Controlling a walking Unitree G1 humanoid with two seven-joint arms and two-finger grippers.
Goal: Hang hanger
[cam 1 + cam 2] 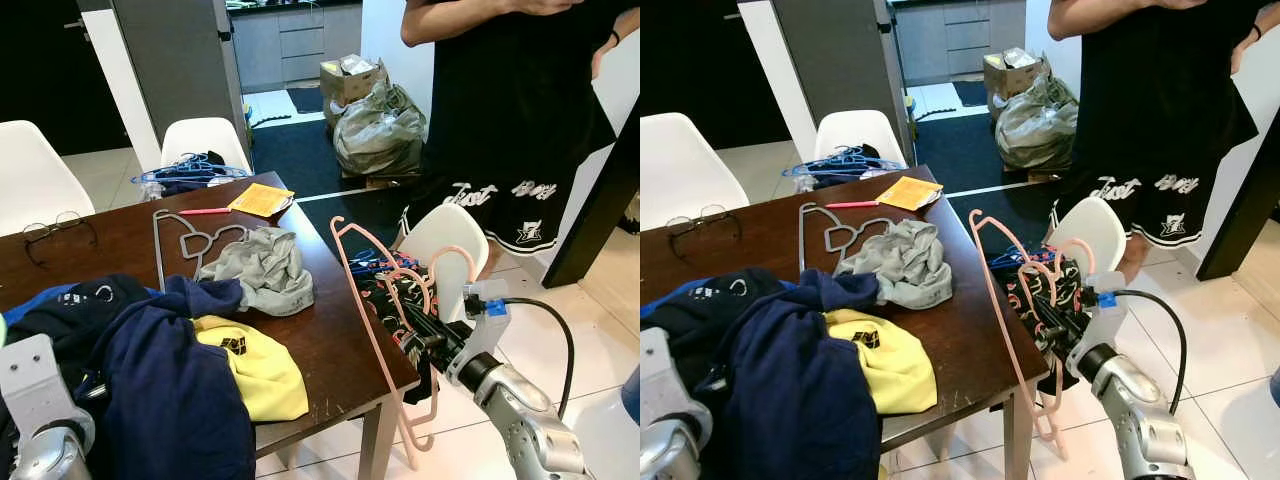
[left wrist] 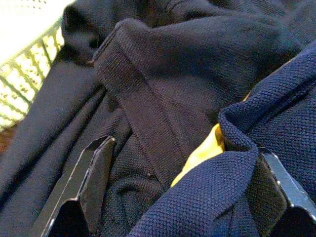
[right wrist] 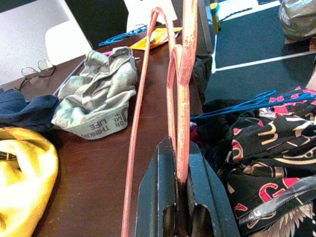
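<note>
Right claw [image 1: 425, 338] clamped on pink hanger [image 1: 362, 300] off surface's [image 1: 330, 340] right edge; thin grip, could twist, snag chair clothes [image 1: 395, 300].

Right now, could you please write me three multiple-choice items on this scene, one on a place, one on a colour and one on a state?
1. Where does the grey garment lie?
A. on the brown table
B. on the floor
C. on a white chair

2. What colour is the hanger in the right gripper?
A. blue
B. pink
C. green

3. How do the fingers of the left gripper stand?
A. shut on a hanger
B. shut on the eyeglasses
C. open, in the dark blue clothing

Answers:
1 A: the head views show it on the tabletop by the grey wire hanger.
2 B: the right wrist view shows pink bars pinched between its fingers.
3 C: the left wrist view shows its fingers spread apart with fabric between them.
</note>
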